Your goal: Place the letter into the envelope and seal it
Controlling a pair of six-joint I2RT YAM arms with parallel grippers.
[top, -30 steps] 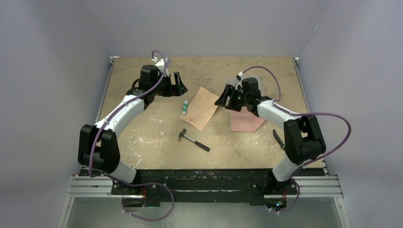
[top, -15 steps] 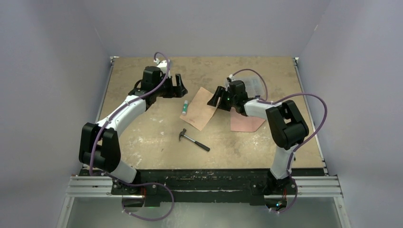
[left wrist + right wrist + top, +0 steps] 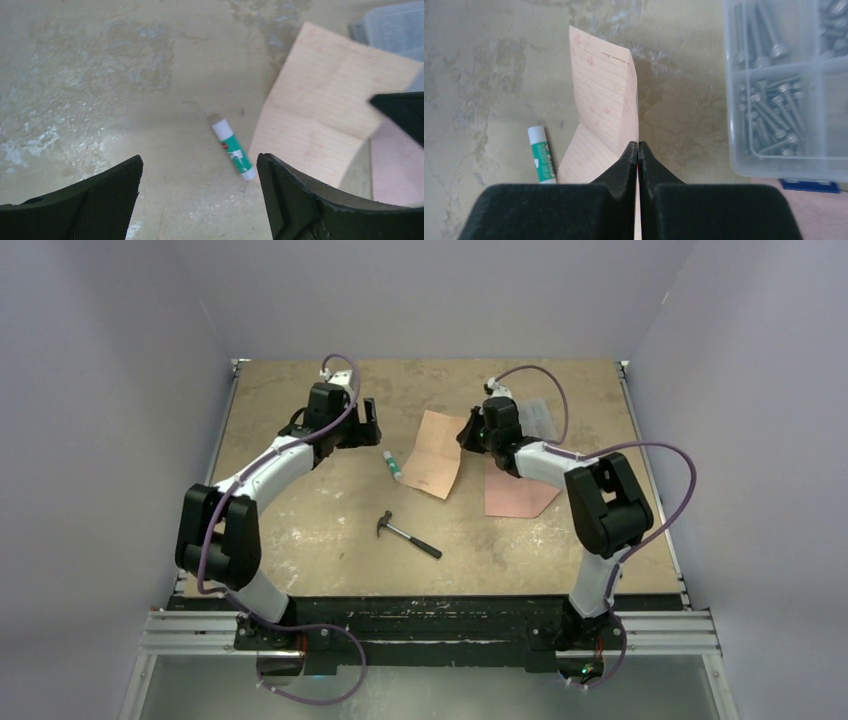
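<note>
Only the right wrist view settles the grip. The right gripper (image 3: 638, 148) has its two black foam-padded fingers pressed together on one edge of the letter (image 3: 605, 95), with a thin sliver of paper showing between them. From above, that contact is hidden under the gripper body, and the sheet simply looks bowed.

Only the right wrist view shows that the letter is ruled paper, salmon-pink with fine lines. It bends along a crease, and its held side rises off the table (image 3: 300, 540) while the rest slopes down toward the glue stick (image 3: 233, 151). The stick is a small cylinder with a white cap and a green label, and it lies just beside the letter's lower edge.

The left wrist view shows the left gripper (image 3: 198, 166) with its fingers spread wide and nothing between them. It hangs over bare board on the side of the glue stick away from the letter.

The top view takes in the most of the envelope (image 3: 517, 496). It is flat and a slightly deeper pink, with its pointed flap aimed away from the glue stick. It lies on the far side of the letter from the stick, partly under the right arm.

A hammer (image 3: 408, 535) with a dark handle lies apart from the stick, toward the arm bases. Beyond the letter from the stick stands a clear plastic compartment box (image 3: 784, 90), which the right wrist view shows to be full of metal screws. The tabletop is scuffed, blotchy tan board.
</note>
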